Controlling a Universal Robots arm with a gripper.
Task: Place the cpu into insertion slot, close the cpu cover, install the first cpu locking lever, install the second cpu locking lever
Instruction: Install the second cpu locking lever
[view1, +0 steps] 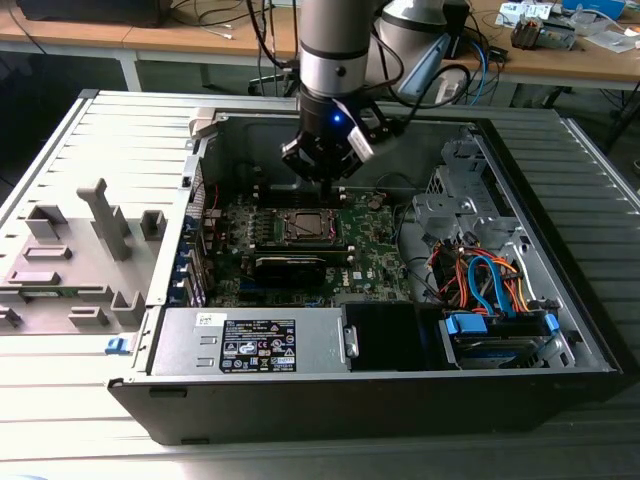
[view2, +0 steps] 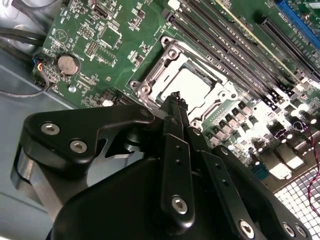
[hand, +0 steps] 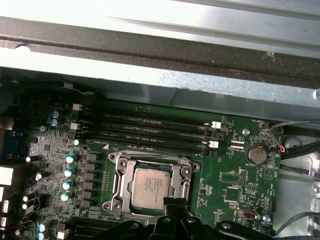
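Note:
The cpu (hand: 152, 182), a square chip with a silver-grey top, lies flat in the insertion slot (view1: 302, 226) on the green motherboard and hides its pin field. The cpu cover (hand: 118, 176), a silver-grey frame, lies down around the chip, whose top shows through the cut-out; the same cover (view2: 150, 82) and cpu (view2: 189, 85) show in the second wrist view. I cannot make out the locking levers. My gripper (view2: 175, 98) hangs just above the socket's edge, its black fingers pressed together with nothing between them. In the exterior view the gripper (view1: 325, 178) is over the board's far side.
Long black memory slots (hand: 150, 127) run beside the socket, and a coin battery (hand: 257, 153) sits nearby. The case's metal wall (hand: 160, 75) rises close behind. A power supply box (view1: 250, 340) and a drive cage with coloured cables (view1: 490, 285) fill the case's near side.

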